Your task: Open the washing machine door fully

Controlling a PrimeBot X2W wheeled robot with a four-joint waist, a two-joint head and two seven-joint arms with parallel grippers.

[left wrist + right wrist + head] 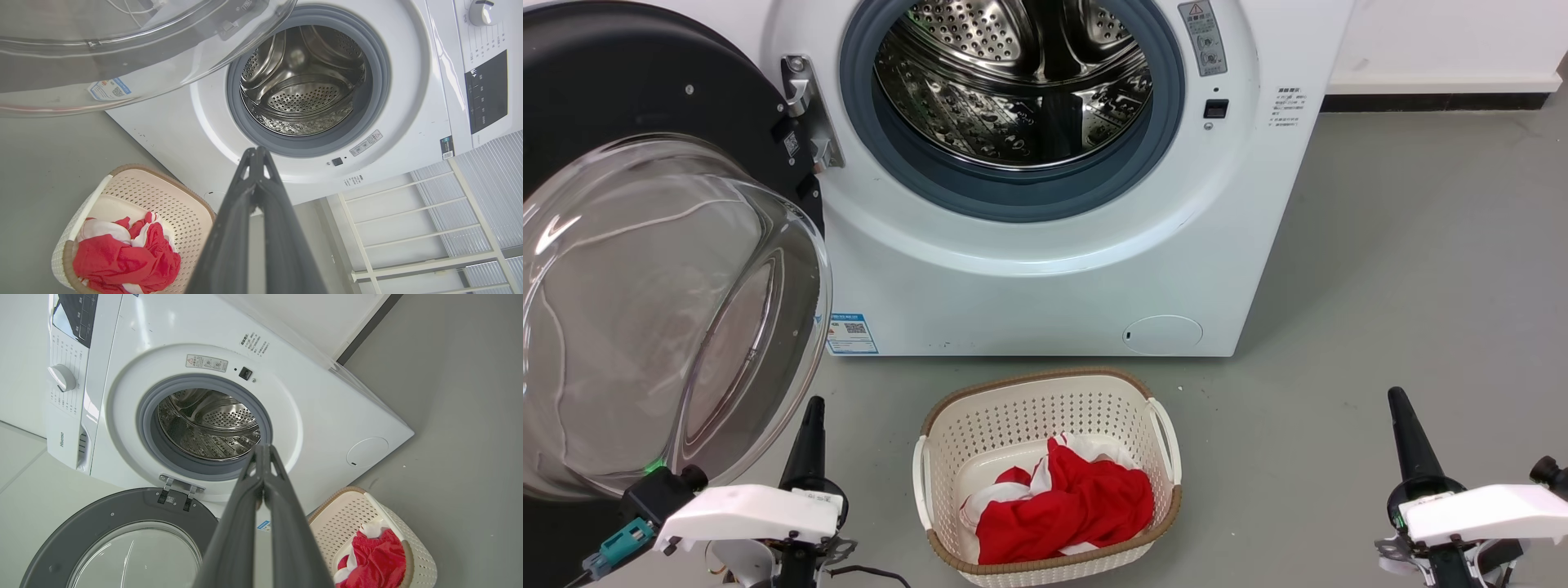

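1. As the washing machine door stands swung wide, left of the washing machine, I judge the opening nearly done.
2. My left gripper, near the glass, and my right gripper both have their fingers pressed together, holding nothing.
3. Next, perhaps one small outward push; I cannot see the hinge limit well.

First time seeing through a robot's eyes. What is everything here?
washing machine: one, white, ahead of the robot
washing machine door: one, black rim, clear glass bowl, swung open at left
drum: one, steel, inside the mouth
gasket: one, grey, around the mouth
label: one, blue, low left on the front
round flap: one, white, low right on the front
basket: one, cream, brown rim, on the floor before the machine
cloth: one bundle, red and white, in the basket
rack: one, white, beside the machine
left gripper: one, dark, shut, beside the door's glass
right gripper: one, dark, shut, lower right
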